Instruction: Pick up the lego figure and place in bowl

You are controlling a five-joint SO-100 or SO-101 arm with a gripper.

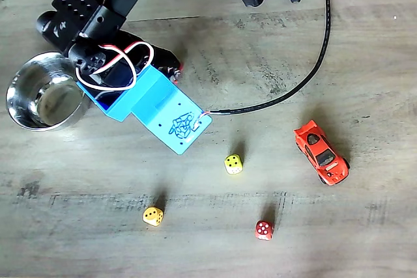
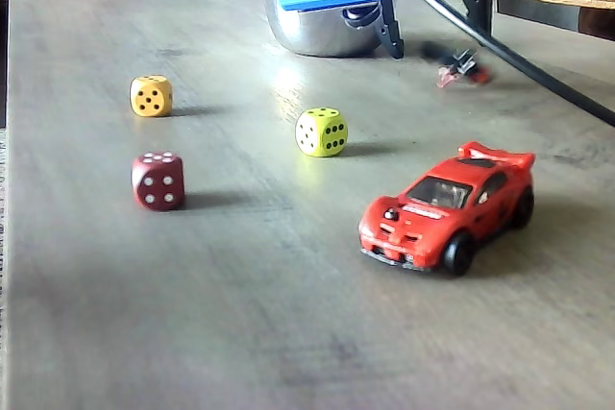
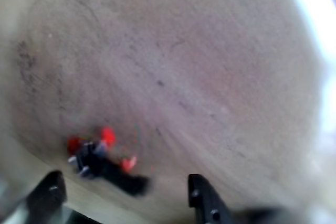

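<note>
Your gripper (image 3: pixel 126 192) is open, with its 2 black fingers on either side of the tiny black and red lego figure (image 3: pixel 102 161). The figure lies on the grey table (image 3: pixel 210 77). The shiny round steel bowl (image 1: pixel 40 92) sits near it.

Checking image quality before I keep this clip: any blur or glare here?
Wrist view is smeared: the lego figure and gripper look soft, with a bright patch at right. Both fixed views are sharp; the bowl mirrors light, and a glare streak crosses the table.
</note>
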